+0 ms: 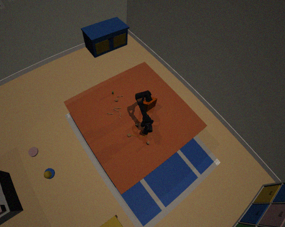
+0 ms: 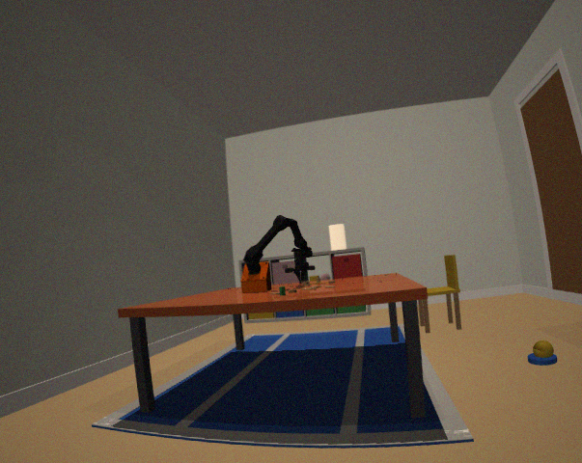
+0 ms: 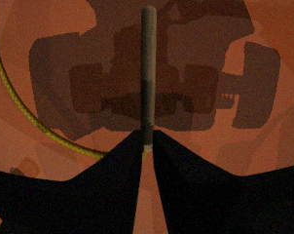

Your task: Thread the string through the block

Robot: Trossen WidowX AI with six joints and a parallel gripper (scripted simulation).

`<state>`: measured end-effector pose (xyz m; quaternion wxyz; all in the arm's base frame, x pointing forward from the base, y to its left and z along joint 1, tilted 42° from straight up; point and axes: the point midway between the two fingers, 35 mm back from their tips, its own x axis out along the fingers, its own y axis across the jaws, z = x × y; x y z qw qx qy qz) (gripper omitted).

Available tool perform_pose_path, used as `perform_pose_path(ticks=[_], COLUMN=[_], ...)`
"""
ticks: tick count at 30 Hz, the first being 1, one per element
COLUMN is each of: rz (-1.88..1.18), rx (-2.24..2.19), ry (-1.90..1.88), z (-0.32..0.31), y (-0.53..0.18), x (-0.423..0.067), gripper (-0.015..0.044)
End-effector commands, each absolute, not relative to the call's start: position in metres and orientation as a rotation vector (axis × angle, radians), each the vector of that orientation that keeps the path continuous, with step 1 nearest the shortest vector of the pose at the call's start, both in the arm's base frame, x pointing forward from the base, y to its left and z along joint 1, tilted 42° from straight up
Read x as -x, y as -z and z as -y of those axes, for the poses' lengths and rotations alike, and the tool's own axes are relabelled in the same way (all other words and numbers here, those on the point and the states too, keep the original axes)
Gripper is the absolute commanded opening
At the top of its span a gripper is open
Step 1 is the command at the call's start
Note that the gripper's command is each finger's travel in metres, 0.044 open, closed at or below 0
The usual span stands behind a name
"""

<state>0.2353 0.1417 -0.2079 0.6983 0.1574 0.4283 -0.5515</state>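
Your claw [image 3: 147, 146] is clenched on one end of the stick [image 3: 147, 72], held above the counter [image 3: 264, 0]; judge it light, stiff, slip-prone, dragging its limp yellow string [image 3: 30, 120].

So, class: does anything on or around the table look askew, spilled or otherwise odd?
Nothing stands out. The gripper pinches the stick at one end above the table, with yellow string curving alongside. Loose sticks lie scattered, as the task expects.
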Motion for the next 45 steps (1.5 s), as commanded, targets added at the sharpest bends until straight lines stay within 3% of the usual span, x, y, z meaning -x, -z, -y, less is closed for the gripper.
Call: perform_pose_path(ticks=[1,45], rz=[-0.953,-0.952], rx=[-0.343,-0.341], ry=[1.233,1.237], z=[-0.135,-0.1], y=[0.205,0.178], x=[-0.236,-0.252], gripper=[0.0,0.0])
